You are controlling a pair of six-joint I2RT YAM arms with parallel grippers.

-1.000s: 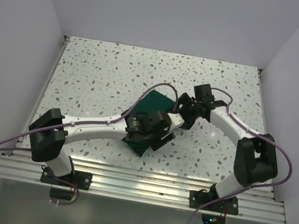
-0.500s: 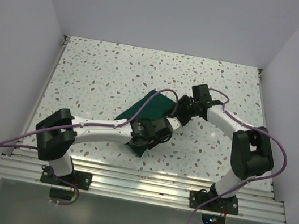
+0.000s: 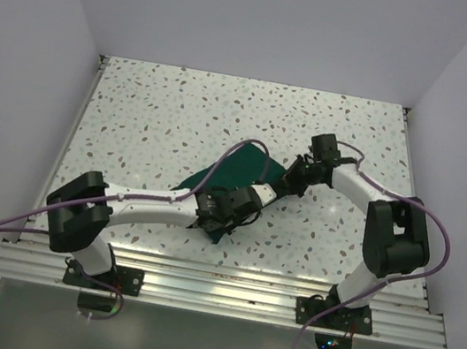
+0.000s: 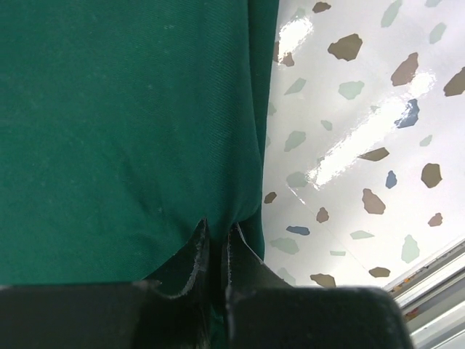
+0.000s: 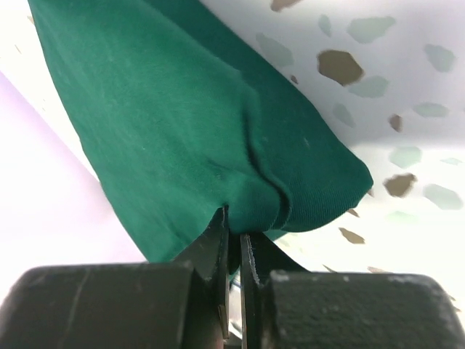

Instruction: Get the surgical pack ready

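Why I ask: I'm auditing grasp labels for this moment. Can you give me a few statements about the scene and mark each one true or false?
1. The left gripper has its jaws shut on an edge of the green cloth. True.
2. The right gripper hangs over the cloth with its jaws wide open. False: its jaws are pinched shut on a fold of the cloth.
3. The table under the cloth has a pale, speckled top. True.
4. A steel tray sits on top of the cloth. False: no tray shows in any view, only the cloth and the two arms.
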